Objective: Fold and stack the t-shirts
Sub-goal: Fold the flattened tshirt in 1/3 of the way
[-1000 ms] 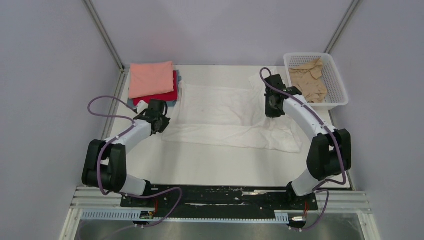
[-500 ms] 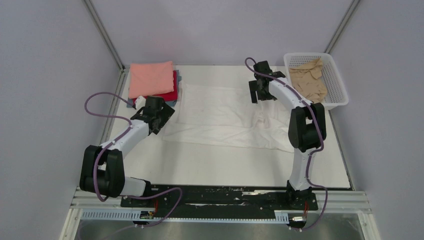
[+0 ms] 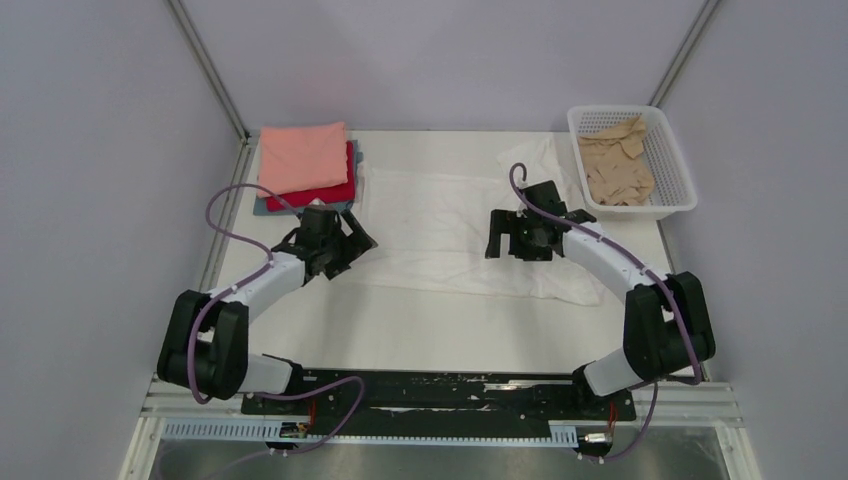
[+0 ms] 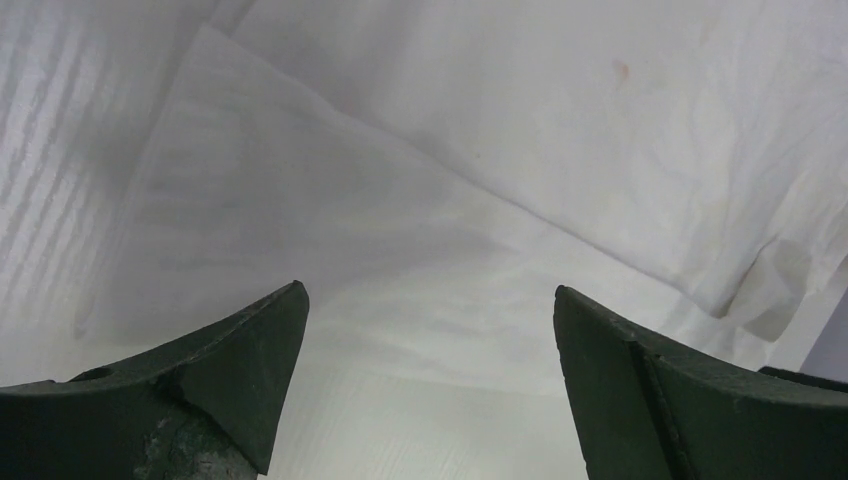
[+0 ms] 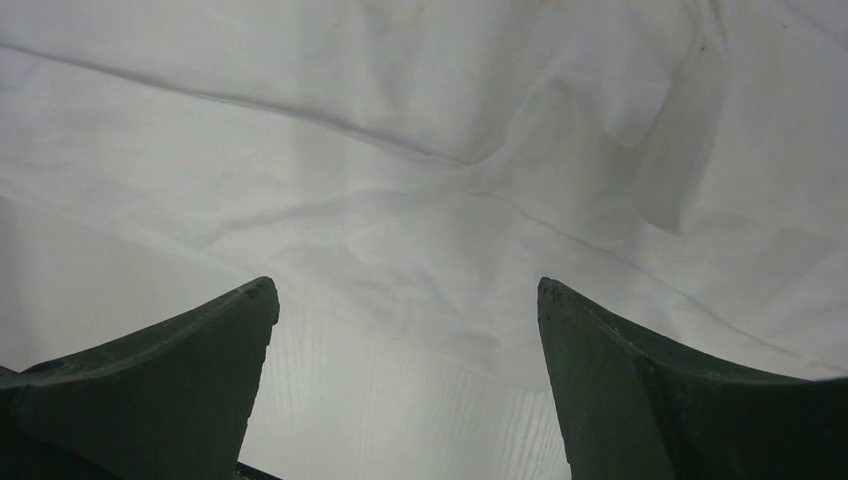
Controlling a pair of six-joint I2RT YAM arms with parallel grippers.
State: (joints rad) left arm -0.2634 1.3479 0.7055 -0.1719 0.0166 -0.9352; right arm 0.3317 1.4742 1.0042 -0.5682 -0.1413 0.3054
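Note:
A large white t-shirt (image 3: 440, 225) lies spread across the middle of the table, wrinkled at its right end. My left gripper (image 3: 356, 241) hangs open over the shirt's left edge, with nothing between its fingers; the left wrist view shows white cloth (image 4: 500, 150) beyond the open gripper (image 4: 430, 290). My right gripper (image 3: 500, 238) is open above the shirt's right half, and its wrist view shows creased cloth (image 5: 400, 150) past the empty gripper (image 5: 405, 285). A salmon-pink folded shirt (image 3: 302, 157) tops a red one (image 3: 330, 192) and a grey-blue one (image 3: 262, 207) at back left.
A white lattice basket (image 3: 680, 195) at the back right holds a crumpled tan-beige shirt (image 3: 615, 165). Metal frame posts rise at both back corners. Bare table runs between the white shirt and the arm bases.
Both grippers went from shut to open. The left one shifted right along the shirt's left edge. The right arm swung to the back, then came forward and left over the shirt.

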